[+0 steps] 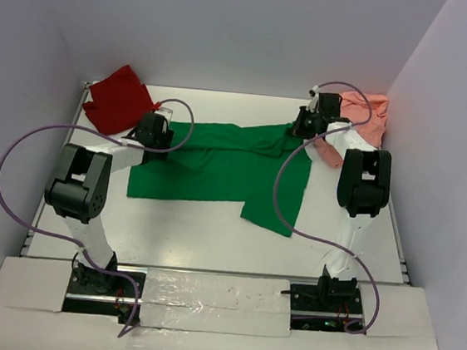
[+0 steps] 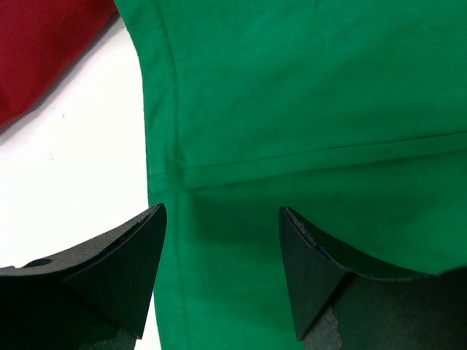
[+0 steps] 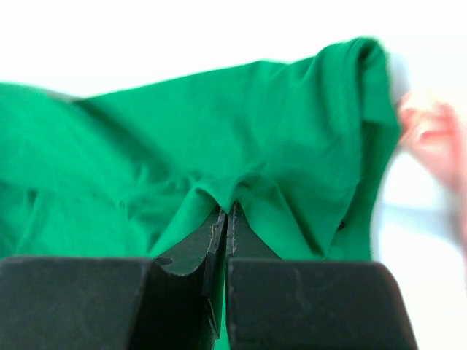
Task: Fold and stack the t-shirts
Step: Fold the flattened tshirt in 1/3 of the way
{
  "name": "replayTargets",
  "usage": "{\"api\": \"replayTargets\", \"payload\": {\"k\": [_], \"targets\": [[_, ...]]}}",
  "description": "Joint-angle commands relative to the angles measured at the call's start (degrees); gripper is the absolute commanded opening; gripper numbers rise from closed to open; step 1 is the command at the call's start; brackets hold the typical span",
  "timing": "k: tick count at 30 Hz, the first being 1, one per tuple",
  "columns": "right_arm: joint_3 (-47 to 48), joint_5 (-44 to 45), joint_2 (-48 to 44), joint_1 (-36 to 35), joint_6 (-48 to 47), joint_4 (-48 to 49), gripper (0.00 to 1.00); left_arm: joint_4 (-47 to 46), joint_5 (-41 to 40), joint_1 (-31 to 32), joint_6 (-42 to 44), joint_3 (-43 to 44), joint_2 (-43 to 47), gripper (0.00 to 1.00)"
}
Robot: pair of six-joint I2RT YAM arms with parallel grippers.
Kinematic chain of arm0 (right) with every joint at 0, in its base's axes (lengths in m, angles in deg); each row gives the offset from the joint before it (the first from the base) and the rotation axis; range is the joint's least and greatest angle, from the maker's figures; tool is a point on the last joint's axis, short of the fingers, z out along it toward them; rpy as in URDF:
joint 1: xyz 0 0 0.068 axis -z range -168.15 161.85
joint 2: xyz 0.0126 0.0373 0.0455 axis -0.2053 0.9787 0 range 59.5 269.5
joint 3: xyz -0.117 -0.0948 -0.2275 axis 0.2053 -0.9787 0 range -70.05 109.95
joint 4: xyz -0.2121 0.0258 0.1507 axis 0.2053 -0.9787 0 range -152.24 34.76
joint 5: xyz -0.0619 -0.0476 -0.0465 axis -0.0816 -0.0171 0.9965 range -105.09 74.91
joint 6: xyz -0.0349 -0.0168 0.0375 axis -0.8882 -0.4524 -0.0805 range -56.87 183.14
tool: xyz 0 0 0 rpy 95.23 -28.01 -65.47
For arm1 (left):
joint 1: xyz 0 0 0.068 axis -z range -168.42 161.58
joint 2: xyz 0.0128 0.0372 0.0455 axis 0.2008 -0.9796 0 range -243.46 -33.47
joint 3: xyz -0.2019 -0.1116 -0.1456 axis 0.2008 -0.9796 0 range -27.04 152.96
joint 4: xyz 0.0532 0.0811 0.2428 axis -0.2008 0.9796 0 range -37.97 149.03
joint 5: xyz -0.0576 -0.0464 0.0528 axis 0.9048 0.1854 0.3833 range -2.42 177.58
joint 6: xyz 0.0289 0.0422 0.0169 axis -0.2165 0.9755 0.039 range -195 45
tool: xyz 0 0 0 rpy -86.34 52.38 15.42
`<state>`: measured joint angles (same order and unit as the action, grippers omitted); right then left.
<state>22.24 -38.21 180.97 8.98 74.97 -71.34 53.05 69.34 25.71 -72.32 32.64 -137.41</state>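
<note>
We judge the task barely begun: the green t-shirt (image 1: 217,169) lies partly folded on the bench (image 1: 202,238). Our left hand (image 2: 222,219) stands released over its left edge, and the right hand (image 3: 225,219) grasps its far right corner. Beyond it, the dark red t-shirt (image 1: 118,98) and the salmon pink t-shirt (image 1: 366,120) lie crumpled.

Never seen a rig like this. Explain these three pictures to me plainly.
These are two robot arms bolted at the near edge of a table. The wide picture looks down from above and behind: left arm on the left, right arm on the right. The other two pictures come from a camera on each wrist; the dark shapes at the bottom are that arm's own fingers. On the table lie a partly folded green t-shirt in the middle, a dark red t-shirt bunched far left, and a salmon pink t-shirt bunched far right. The right gripper is shut, pinching a fold of the green t-shirt. The left gripper is open over its edge, holding nothing.
</note>
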Motion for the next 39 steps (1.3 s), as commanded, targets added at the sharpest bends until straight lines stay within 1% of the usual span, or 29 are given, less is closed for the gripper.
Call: {"api": "replayTargets", "payload": {"k": [1,9,12,14,18,23,24,25,28,29,30,32,35,39], "targets": [[2.10,4.21,-1.76,-0.20,2.40,6.25,0.00,-2.51,-0.22,0.46,0.31,0.26,0.41,0.72],[3.95,11.85,-0.97,0.32,5.03,9.06,0.00,-2.60,-0.04,0.81,0.49,0.09,0.14,0.72],[5.08,12.83,-0.27,0.59,6.18,9.68,0.00,-2.69,-0.04,0.81,0.40,0.09,0.23,0.72],[5.53,15.55,0.17,1.03,6.88,9.86,0.00,-2.69,0.13,0.90,0.49,-0.09,0.05,0.72],[6.41,16.43,0.78,1.55,8.20,10.56,0.00,-2.86,0.31,0.90,0.57,-0.09,-0.12,0.72],[9.83,16.08,3.15,1.64,8.38,8.10,0.00,-2.69,0.75,0.99,0.57,0.09,-0.39,0.72],[10.97,15.73,3.51,1.64,7.86,7.75,0.03,-2.60,0.75,1.07,0.66,0.17,-0.47,0.72],[11.50,15.64,3.95,1.56,7.94,6.79,0.15,-2.60,0.75,1.16,0.58,0.17,-0.47,0.72],[12.47,14.06,4.39,1.56,6.98,5.82,0.39,-2.60,0.84,1.25,0.66,0.09,-0.39,0.72],[12.74,14.15,4.65,1.38,6.89,5.29,0.51,-2.51,0.84,1.25,0.66,0.09,-0.30,0.72],[13.78,11.97,5.26,1.29,5.84,4.85,0.59,-2.51,0.92,1.25,0.75,0.09,-0.21,0.72],[14.58,11.08,5.79,1.03,4.96,2.22,0.64,-2.51,0.93,1.34,0.66,-0.09,-0.04,0.72],[14.15,9.75,4.84,-0.46,1.44,-0.25,0.64,-2.51,1.10,1.34,0.75,-0.18,-0.03,0.72],[6.69,9.05,0.00,-3.88,-3.13,0.98,0.63,-2.60,1.01,1.34,0.75,-0.18,-0.12,0.71]]}}
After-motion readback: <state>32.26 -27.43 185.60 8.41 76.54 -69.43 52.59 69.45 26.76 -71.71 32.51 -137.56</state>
